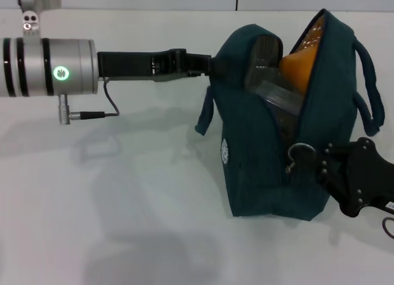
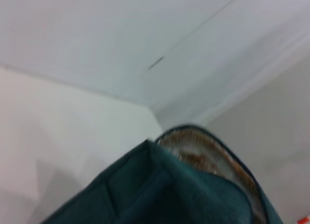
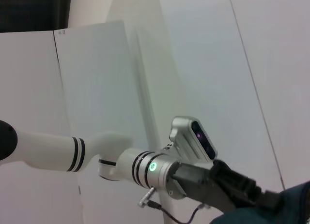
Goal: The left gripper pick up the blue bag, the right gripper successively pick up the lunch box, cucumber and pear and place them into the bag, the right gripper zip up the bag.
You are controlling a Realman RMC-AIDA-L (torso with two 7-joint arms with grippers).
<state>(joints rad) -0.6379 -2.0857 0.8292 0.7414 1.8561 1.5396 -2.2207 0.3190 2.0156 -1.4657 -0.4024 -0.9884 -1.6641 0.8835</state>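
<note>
The white table (image 1: 123, 205) lies bare in front of and to the left of the blue bag (image 1: 258, 168), with broad open room there; its far edge runs along the top of the head view. The bag stands upright right of centre, its zipper mouth gaping along the top and down the near end, silver lining showing.

Inside the mouth sit the orange-yellow pear (image 1: 300, 62) near the top and the clear lunch box (image 1: 277, 91) just below it; the cucumber is not to be seen.

The left tool (image 1: 206, 64) reaches in level from the left on its silver arm and meets the bag's upper left side, its prongs closed on the fabric there; the left wrist view shows mostly white table and wall, with teal cloth and lining in its lower part. One looped handle (image 1: 206, 116) hangs beneath it, the other (image 1: 369, 88) stands off the bag's right side.

The right tool (image 1: 314, 159) comes in low from the right edge, its tips at the silver ring pull (image 1: 300, 154) at the near end of the zipper. Whether its prongs pinch the ring cannot be told.
</note>
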